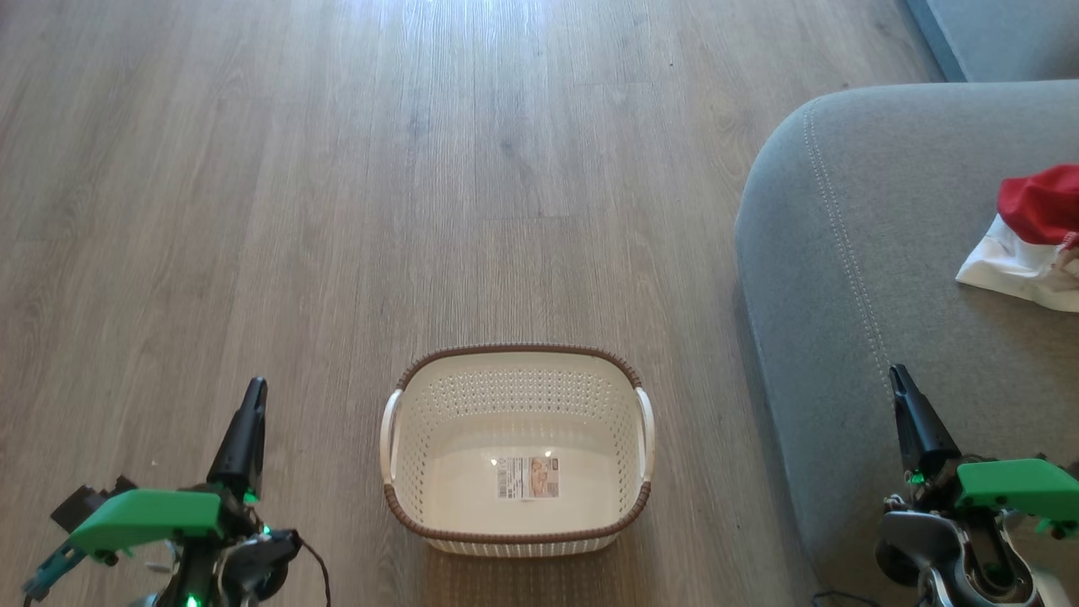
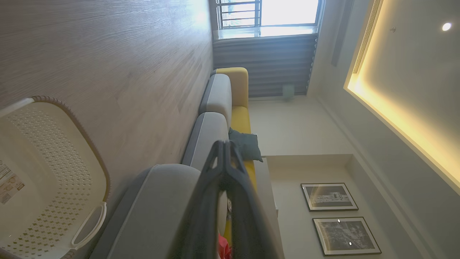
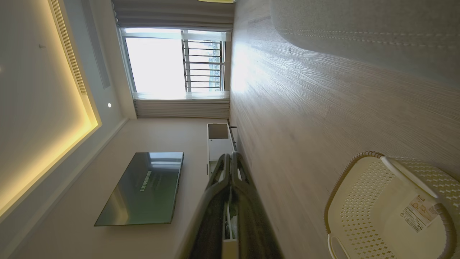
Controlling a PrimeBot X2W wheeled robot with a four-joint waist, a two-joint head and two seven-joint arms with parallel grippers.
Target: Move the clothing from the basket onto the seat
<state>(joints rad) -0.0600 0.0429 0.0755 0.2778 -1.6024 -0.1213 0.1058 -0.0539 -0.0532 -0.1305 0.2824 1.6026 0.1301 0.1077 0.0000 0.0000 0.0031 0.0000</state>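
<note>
The cream-white perforated plastic basket (image 1: 516, 347) with a brown woven-look rim stood on the grey-brown wooden floor (image 1: 337, 211), a paper label (image 1: 528, 477) on its bare bottom. The red-and-white fabric clothing (image 1: 1033, 228) lay at the far right on the large grey upholstered seat (image 1: 843, 253). The left gripper (image 1: 255, 386) and right gripper (image 1: 896, 373) were clenched on nothing, one on either side of the basket.

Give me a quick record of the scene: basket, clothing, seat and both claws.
basket: empty, standing on the floor, label inside
clothing: red and white fabric, lying on the seat
seat: grey cushion, right of the basket
left claw: shut, empty, left of the basket
right claw: shut, empty, right of the basket
</note>
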